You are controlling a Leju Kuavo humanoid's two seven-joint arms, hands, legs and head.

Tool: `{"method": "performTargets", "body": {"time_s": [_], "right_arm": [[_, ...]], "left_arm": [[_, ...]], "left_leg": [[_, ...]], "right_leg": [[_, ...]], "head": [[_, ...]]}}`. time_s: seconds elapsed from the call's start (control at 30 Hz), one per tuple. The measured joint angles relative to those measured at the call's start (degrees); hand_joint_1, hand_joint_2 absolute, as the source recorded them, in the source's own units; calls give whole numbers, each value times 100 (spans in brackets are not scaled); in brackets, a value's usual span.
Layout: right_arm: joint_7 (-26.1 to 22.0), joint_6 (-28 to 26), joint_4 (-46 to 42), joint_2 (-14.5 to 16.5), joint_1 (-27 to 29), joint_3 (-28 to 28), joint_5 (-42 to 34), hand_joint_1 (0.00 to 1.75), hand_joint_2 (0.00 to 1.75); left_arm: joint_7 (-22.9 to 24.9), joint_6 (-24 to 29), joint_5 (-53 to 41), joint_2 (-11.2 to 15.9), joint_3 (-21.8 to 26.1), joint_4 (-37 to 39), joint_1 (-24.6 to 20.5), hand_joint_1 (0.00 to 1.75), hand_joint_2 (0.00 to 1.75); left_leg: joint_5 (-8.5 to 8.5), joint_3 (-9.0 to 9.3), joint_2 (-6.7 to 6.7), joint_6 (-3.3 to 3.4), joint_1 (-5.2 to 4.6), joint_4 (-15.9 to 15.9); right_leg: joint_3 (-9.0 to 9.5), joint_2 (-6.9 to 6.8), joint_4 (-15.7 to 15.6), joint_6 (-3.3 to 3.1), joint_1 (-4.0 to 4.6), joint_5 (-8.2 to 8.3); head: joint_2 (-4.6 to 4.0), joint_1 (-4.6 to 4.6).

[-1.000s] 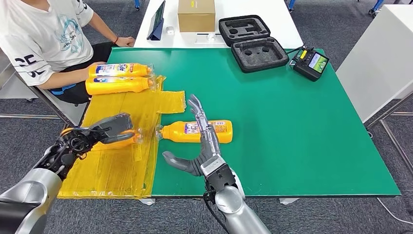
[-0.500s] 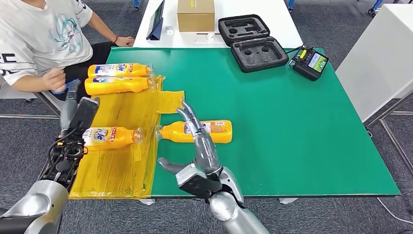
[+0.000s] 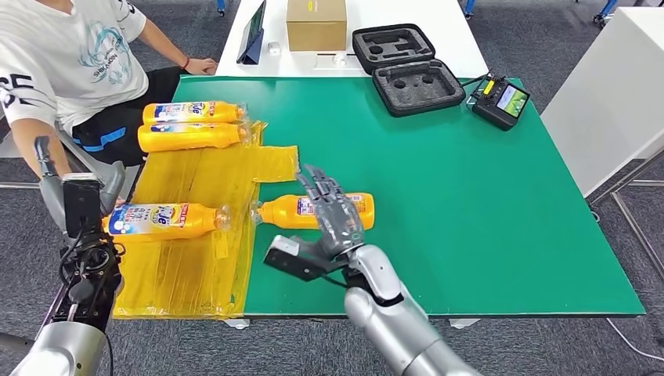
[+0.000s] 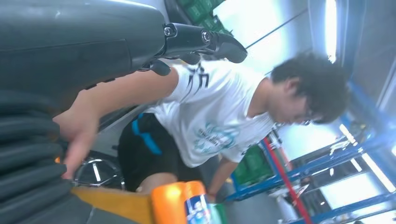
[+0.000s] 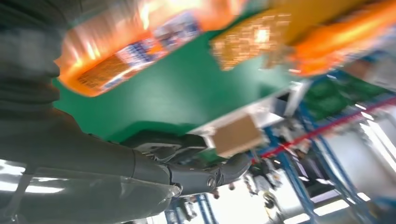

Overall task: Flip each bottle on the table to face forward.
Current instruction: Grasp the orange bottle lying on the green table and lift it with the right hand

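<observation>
Several orange bottles lie on their sides. One bottle (image 3: 160, 220) rests on the yellow sheet (image 3: 196, 258) with its blue and white label up. Another bottle (image 3: 356, 210) lies on the green mat, and my right hand (image 3: 333, 218) is spread over its middle, thumb out toward the near edge; contact is unclear. The right wrist view shows that bottle (image 5: 135, 44) blurred just beyond the hand (image 5: 201, 175). My left hand (image 3: 72, 200) is raised off the table's left edge, fingers up and holding nothing. Two more bottles (image 3: 190, 113) (image 3: 192, 137) lie at the far left.
A person in a white shirt (image 3: 66, 59) sits at the far left corner, close to my left hand. A black foam case (image 3: 407, 66), a controller (image 3: 501, 100) and a cardboard box (image 3: 315, 23) stand at the back. The green mat (image 3: 485, 204) is bare on the right.
My left hand rose away from the bottle on the yellow sheet and drew back left, off the table. My right hand turned from edge-on to lying spread over the bottle on the mat.
</observation>
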Motion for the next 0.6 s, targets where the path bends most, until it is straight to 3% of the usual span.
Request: {"method": "performTargets", "body": {"time_s": [0.27,0.6], "right_arm": [[457,359,1682,-158,-909,-290,255,0,175],[679,867,2536,-169,-1419,-357,343,0,175]], "left_arm": [[-1,-37,136,-40,-146,-186,8,0,175],[-1,-62,192,-83,-257,-185,-22,0,175]], "left_leg": [[1,0,-4,1,0,2],[1,-1,-3,0,1,2]], "right_leg": [[1,1,1,1,0,3],[-3,2,1,0,1,1]], "head": [[0,-1],[0,0]]}}
